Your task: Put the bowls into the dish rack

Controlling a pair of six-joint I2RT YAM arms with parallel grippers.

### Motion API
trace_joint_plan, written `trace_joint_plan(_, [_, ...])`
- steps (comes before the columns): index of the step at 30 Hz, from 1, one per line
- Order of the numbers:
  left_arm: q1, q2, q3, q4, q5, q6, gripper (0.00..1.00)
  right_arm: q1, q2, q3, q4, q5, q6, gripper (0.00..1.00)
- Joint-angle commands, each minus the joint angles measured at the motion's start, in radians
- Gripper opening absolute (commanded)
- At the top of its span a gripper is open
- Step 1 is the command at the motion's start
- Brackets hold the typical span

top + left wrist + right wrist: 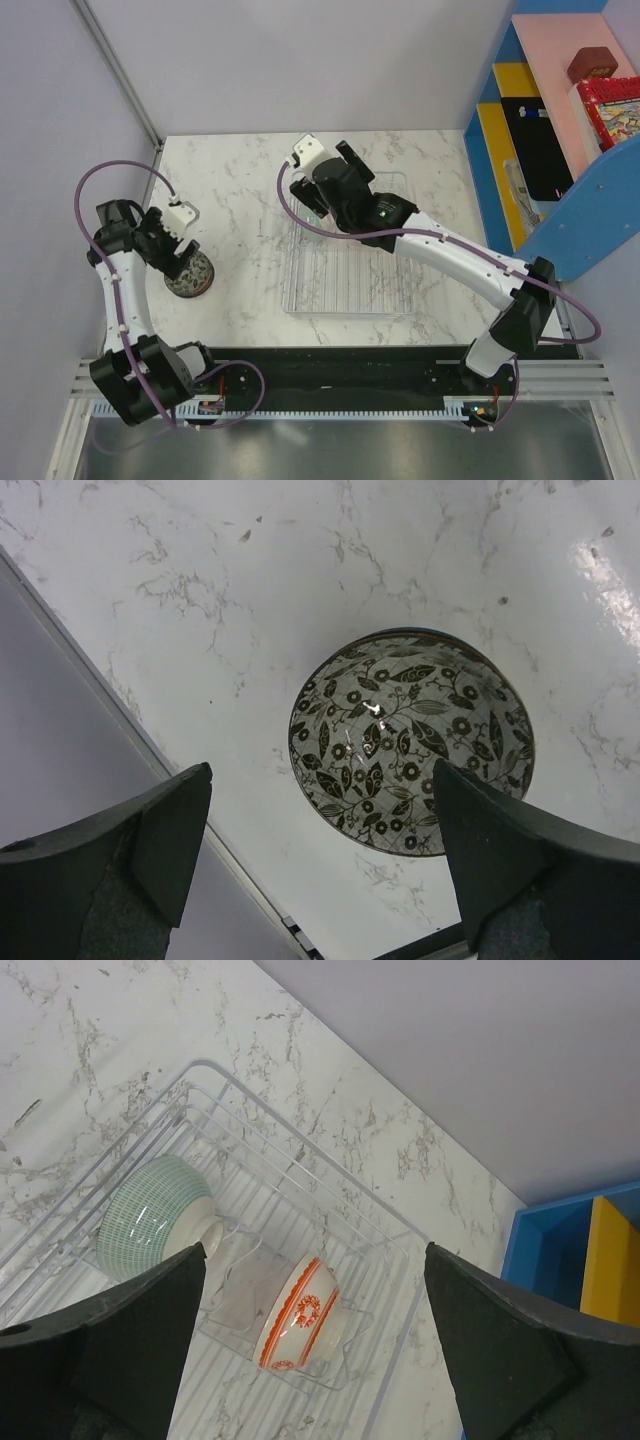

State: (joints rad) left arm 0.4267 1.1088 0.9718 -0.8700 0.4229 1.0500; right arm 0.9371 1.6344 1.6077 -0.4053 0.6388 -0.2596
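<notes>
A dark leaf-and-flower patterned bowl (190, 276) sits upright on the marble table at the left; it also shows in the left wrist view (410, 742). My left gripper (172, 250) hovers over it, open and empty (320, 860). The wire dish rack (350, 290) lies at the centre. In the right wrist view the rack (300, 1160) holds a green checked bowl (155, 1215) and an orange-and-white bowl (300, 1312), both on their sides between tines. My right gripper (318, 165) is open and empty above the rack's far end (315, 1330).
A blue, yellow and pink shelf unit (560, 160) with boxes stands at the right edge. A grey wall with a metal rail (115, 65) borders the left. The black base strip (340, 375) runs along the near edge.
</notes>
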Motion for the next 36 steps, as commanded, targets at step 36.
trace_joint_plan(36, [0.142, 0.344, 0.087, -0.043, 0.171, 0.251, 0.59, -0.037, 0.041, 0.046, -0.026, -0.076, -0.001, 0.97])
